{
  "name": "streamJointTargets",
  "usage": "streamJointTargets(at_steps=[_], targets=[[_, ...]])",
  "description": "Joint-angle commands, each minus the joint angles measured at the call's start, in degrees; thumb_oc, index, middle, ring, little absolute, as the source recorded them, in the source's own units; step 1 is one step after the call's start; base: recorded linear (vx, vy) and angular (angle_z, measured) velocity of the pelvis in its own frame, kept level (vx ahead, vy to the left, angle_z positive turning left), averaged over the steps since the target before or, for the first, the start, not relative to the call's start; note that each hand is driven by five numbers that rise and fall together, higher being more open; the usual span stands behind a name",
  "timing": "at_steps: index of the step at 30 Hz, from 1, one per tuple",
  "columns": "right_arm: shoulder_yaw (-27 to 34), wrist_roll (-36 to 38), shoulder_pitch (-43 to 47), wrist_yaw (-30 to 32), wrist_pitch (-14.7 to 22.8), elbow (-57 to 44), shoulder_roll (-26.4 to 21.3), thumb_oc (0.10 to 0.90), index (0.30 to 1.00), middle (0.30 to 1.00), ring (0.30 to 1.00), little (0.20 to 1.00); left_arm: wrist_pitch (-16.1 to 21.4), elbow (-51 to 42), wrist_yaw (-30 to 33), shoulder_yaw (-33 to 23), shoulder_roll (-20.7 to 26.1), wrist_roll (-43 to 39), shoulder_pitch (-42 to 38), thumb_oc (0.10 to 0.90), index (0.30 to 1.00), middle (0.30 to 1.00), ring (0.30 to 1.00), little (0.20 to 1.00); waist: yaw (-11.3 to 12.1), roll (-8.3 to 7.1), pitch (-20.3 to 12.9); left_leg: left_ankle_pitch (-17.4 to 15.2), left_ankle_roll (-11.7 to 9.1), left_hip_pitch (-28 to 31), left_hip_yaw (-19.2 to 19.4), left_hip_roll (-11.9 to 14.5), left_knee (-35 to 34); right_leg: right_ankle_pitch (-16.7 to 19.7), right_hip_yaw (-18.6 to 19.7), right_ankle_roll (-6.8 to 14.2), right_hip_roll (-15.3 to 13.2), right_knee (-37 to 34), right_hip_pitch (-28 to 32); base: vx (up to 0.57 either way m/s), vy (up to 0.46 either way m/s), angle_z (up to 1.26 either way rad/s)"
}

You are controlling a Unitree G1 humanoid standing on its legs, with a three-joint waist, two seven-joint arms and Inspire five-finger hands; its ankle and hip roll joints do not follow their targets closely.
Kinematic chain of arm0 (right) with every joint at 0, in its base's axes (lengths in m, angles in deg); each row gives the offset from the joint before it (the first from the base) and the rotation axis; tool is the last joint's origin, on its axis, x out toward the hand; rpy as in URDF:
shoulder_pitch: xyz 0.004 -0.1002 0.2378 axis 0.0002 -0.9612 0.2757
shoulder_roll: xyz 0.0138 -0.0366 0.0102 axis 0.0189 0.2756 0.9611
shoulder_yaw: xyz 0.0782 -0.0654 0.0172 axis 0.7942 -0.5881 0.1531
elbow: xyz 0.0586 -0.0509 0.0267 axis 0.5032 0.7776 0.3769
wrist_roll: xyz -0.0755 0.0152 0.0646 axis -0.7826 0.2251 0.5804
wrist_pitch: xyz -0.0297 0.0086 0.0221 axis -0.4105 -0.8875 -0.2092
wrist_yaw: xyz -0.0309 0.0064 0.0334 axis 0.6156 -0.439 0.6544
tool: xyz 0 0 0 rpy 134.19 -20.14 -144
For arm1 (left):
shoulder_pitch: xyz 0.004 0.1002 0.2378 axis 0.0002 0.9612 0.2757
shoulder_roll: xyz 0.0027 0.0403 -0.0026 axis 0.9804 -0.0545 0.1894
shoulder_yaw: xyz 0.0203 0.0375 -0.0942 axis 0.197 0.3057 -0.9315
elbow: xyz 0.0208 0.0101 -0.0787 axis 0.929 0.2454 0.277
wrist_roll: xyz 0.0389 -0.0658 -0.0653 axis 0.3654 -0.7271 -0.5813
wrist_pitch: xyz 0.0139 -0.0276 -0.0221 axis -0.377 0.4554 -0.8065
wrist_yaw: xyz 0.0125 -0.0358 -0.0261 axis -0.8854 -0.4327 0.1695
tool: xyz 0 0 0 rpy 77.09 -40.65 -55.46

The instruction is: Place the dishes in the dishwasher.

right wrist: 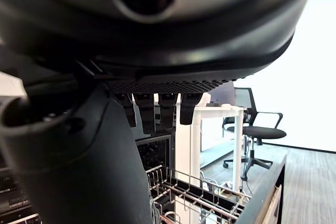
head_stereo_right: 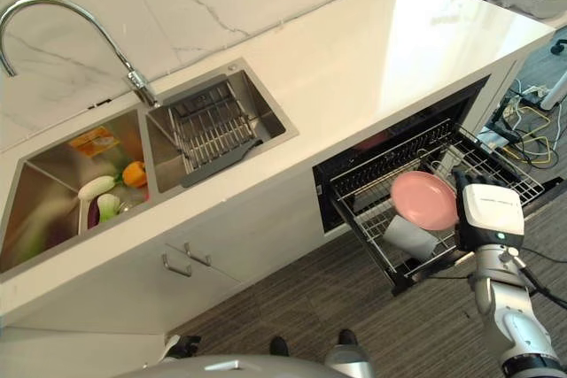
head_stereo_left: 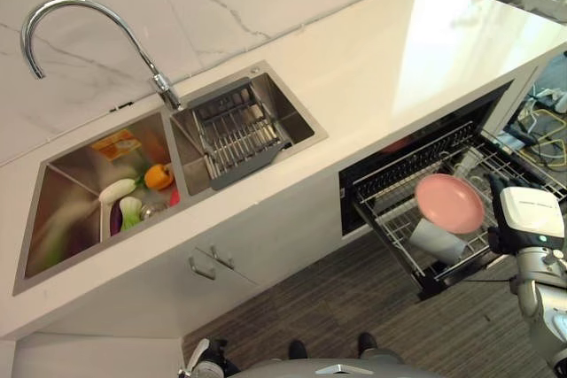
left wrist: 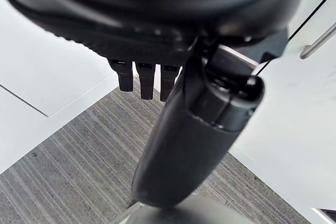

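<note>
- Pink plate (head_stereo_left: pixel 449 203): lies tilted in the pulled-out dishwasher rack (head_stereo_left: pixel 390 185), at the right of the scene below the white counter (head_stereo_left: pixel 381 59). By its look it is a rigid, smooth, light plate, probably plastic or glazed ware; the judgement is that it will slip under a flat touch and is best taken at the rim, thumb on one face and fingers on the other.
- Grey cup (head_stereo_right: pixel 408 238): lies on its side in the same rack, just beside and nearer than the plate. Stiff and light by appearance; a wrap around its wall would hold it.
- Right hand (head_stereo_right: pixel 467 185): hangs over the right part of the rack, close beside the plate's right edge. In the right wrist view its fingers (right wrist: pixel 157 109) point straight out with nothing between them and the thumb; the hand is relaxed and empty.
- Left hand (left wrist: pixel 184 145): low at the near left, by the cabinet front; its fingers (left wrist: pixel 146 80) extend straight above the grey floor, holding nothing.
- Sink (head_stereo_left: pixel 62 245): far left, with two basins. The left basin holds vegetables, including a white piece (head_stereo_left: pixel 116 190) and an orange item (head_stereo_left: pixel 159 176); wet vegetables there are likely slippery.
- Drain rack (head_stereo_left: pixel 235 130): sits in the right basin, apparently bare.
</note>
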Motion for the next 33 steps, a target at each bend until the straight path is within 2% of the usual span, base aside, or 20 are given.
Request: streamJointTargets(at_steps=[1,4,7,8,9,10,11,14,15,17,19,25,27,28,30,33], targets=[[8.3,2.6,5.7,8.4,0.5,-8.6,0.3,0.8,0.9,0.9,0.9,0.9,0.6,1.9,1.5,0.7,3.0,1.7,-4.9,0.8,0.9,0.9,0.9,0.9,2.1,-6.93,-0.3,-2.7,-2.8,0.9,2.5,-0.6,0.1,-4.6,-0.1,4.1,-1.5,0.9,2.3,0.0,0.0,0.0],[11.6,9.0,4.2,11.9,1.9,-9.3,3.9,0.8,0.9,0.9,0.9,0.9,0.2,2.2,2.4,0.5,2.7,1.6,-5.2,0.8,0.9,0.9,0.9,0.9,1.5,-7.04,-0.5,-2.8,-2.8,1.1,2.8,-0.4,0.1,-4.6,0.3,4.1,-1.4,0.9,2.3,0.0,0.0,-0.04],[15.3,18.6,1.4,14.6,4.1,-7.7,9.0,0.8,0.9,0.9,0.9,0.9,-0.3,1.8,3.4,0.2,2.3,0.9,-5.5,0.8,0.9,0.9,0.9,0.9,0.6,-7.13,-0.6,-2.8,-2.8,1.1,3.2,-0.3,0.1,-4.5,0.6,4.0,-1.2,0.9,2.2,0.0,0.001,-0.01],[17.7,24.5,-0.2,15.3,5.0,-5.5,12.0,0.8,0.9,0.9,0.9,0.9,-0.6,1.8,3.5,-0.3,1.9,0.7,-5.5,0.8,0.9,0.9,0.9,0.9,-0.2,-7.03,-0.8,-3.0,-2.7,1.3,3.4,-0.3,0.1,-4.5,0.7,3.9,-1.2,0.9,2.2,0.0,0.0,0.0],[17.7,24.5,-0.2,15.3,5.0,-5.5,12.0,0.8,0.9,0.9,0.9,0.9,-0.6,1.8,3.5,-0.3,1.9,0.7,-5.5,0.8,0.9,0.9,0.9,0.9,-0.2,-7.03,-0.8,-3.0,-2.7,1.3,3.4,-0.3,0.1,-4.5,0.7,3.9,-1.2,0.9,2.2,0.0,0.0,0.0],[19.0,28.6,-0.4,16.4,6.0,-4.8,14.1,0.8,0.9,0.9,0.9,0.9,-0.7,1.9,3.6,-0.2,1.6,0.6,-5.5,0.8,0.9,0.9,0.9,0.9,-0.5,-6.91,-0.8,-2.4,-2.7,1.1,3.6,-0.2,0.1,-3.9,0.7,3.8,-1.2,1.0,2.0,0.0,0.0,0.0],[20.4,31.9,-0.9,17.7,7.0,-3.7,16.0,0.8,0.9,0.9,0.9,0.9,-0.8,1.8,3.9,-0.5,1.5,0.4,-5.4,0.8,0.9,0.9,0.9,0.9,-0.9,-6.73,-0.9,-3.2,-2.7,1.5,3.6,-0.2,0.1,-4.6,0.8,3.9,-1.3,1.0,2.3,0.02,0.016,-0.06],[21.4,34.6,-2.2,18.9,7.9,-0.9,17.7,0.8,0.9,0.9,0.9,0.9,-0.9,1.4,4.1,-0.6,1.5,-0.2,-5.1,0.8,0.9,0.9,0.9,0.9,-1.3,-6.54,-0.9,-2.7,-2.7,1.4,3.7,-0.2,0.1,-4.1,0.7,3.7,-1.4,1.2,2.1,0.0,0.007,-0.07],[21.5,38.0,-2.6,19.9,9.5,1.6,19.4,0.4,0.3,0.3,0.3,0.3,-0.8,1.6,4.7,-1.2,1.6,-1.3,-4.9,0.8,0.9,0.9,0.9,0.9,-1.8,-6.32,-0.8,-2.6,-2.8,1.3,3.7,-0.1,0.1,-4.0,0.7,3.6,-1.5,1.5,2.0,-0.04,0.008,-0.07],[21.0,41.9,-2.6,20.1,9.8,5.1,20.9,0.4,0.3,0.3,0.3,0.3,-1.3,2.0,4.9,-1.3,1.8,-1.4,-5.0,0.8,0.9,0.9,0.9,0.9,-2.0,-6.03,-0.7,-2.6,-2.9,1.3,3.6,-0.1,0.1,-4.1,0.6,3.4,-1.6,1.7,1.9,0.0,0.0,0.0],[20.4,41.8,-2.6,21.1,8.9,6.5,21.1,0.4,0.3,0.3,0.3,0.3,-1.3,1.9,5.2,-1.3,2.0,-1.4,-4.8,0.8,0.9,0.9,0.9,0.9,-2.0,-5.92,-0.6,-2.6,-3.0,1.5,3.5,-0.1,0.1,-4.2,0.3,3.4,-1.5,1.7,2.1,0.0,0.0,0.0],[15.2,42.6,3.1,20.4,6.7,17.2,18.3,0.4,0.3,0.3,0.3,0.3,-0.7,1.1,5.5,-1.1,3.1,-2.8,-4.5,0.8,0.9,0.9,0.9,0.9,-0.4,-5.43,-0.4,-2.8,-3.4,1.8,2.3,-0.2,0.1,-5.0,-1.2,3.3,-1.9,1.8,3.2,-0.01,-0.011,0.1],[10.2,41.1,9.2,19.3,4.4,24.0,15.4,0.4,0.3,0.3,0.3,0.3,0.1,0.6,4.8,0.2,3.8,-3.7,-4.4,0.8,0.9,0.9,0.9,0.9,1.7,-4.74,-0.4,-2.2,-3.8,1.3,1.1,-0.3,0.1,-5.3,-2.4,3.2,-2.1,2.1,3.4,-0.04,-0.031,0.11],[9.9,41.3,9.8,19.3,4.6,24.6,15.2,0.4,0.3,0.3,0.3,0.3,0.1,0.6,4.8,0.0,3.8,-3.7,-4.5,0.8,0.9,0.9,0.9,0.9,1.4,-4.73,-0.3,-2.2,-3.8,1.3,1.0,-0.3,0.1,-5.3,-2.5,3.2,-2.1,2.2,3.4,-0.04,-0.024,0.12],[4.7,37.8,15.7,16.1,2.7,26.2,12.2,0.4,0.3,0.3,0.3,0.3,0.6,0.2,3.8,1.7,4.3,-4.4,-4.2,0.8,0.9,0.9,0.9,0.9,3.4,-3.82,-0.2,-1.4,-4.2,0.7,-0.4,-0.5,0.1,-5.4,-3.9,3.1,-2.4,2.0,3.7,-0.07,-0.042,0.32],[-0.5,37.5,23.9,13.8,2.6,28.6,10.6,0.4,0.3,0.3,0.3,0.3,1.3,0.4,2.2,4.0,4.6,-5.2,-4.0,0.8,0.9,0.9,0.9,0.9,5.3,-2.37,-0.2,-0.1,-4.7,-0.5,-2.5,-1.0,0.1,-5.3,-5.8,2.9,-2.7,1.6,3.8,-0.08,-0.036,0.48]])
